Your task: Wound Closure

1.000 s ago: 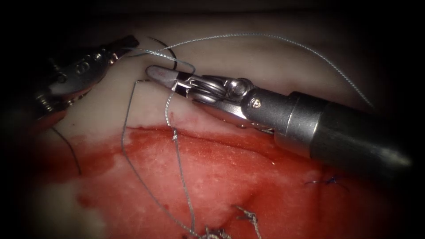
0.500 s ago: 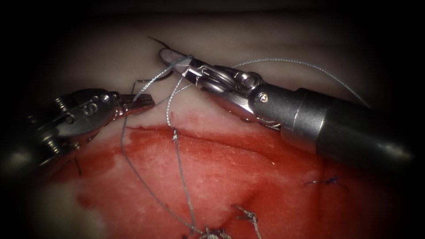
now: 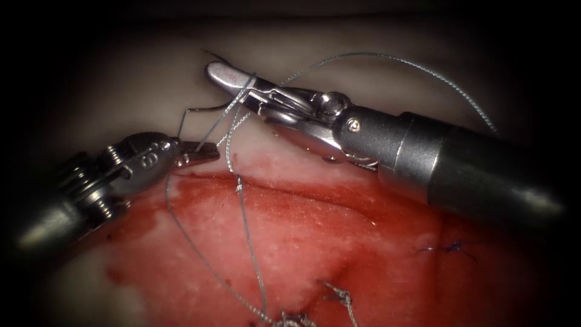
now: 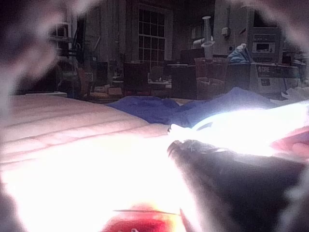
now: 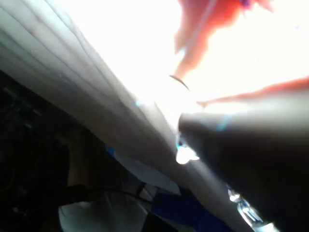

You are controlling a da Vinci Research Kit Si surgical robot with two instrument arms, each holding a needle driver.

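Tissue (image 3: 315,242), one piece: soft, wet with red fluid (image 3: 200,200), slippery. Cut runs along fluid's upper edge. My two tools: right tool (image 3: 233,79) over pale tissue above cut, clenched, thread (image 3: 242,100) wrapped round its jaws. Left tool (image 3: 203,151) at cut's left end, clenched on thread. Thread: fine, limp, light; judge best gripped well clear of knot. One old blue stitch (image 3: 451,247) to right. Needle: dark curve just beside right tool's tip, cannot tell if in tissue.
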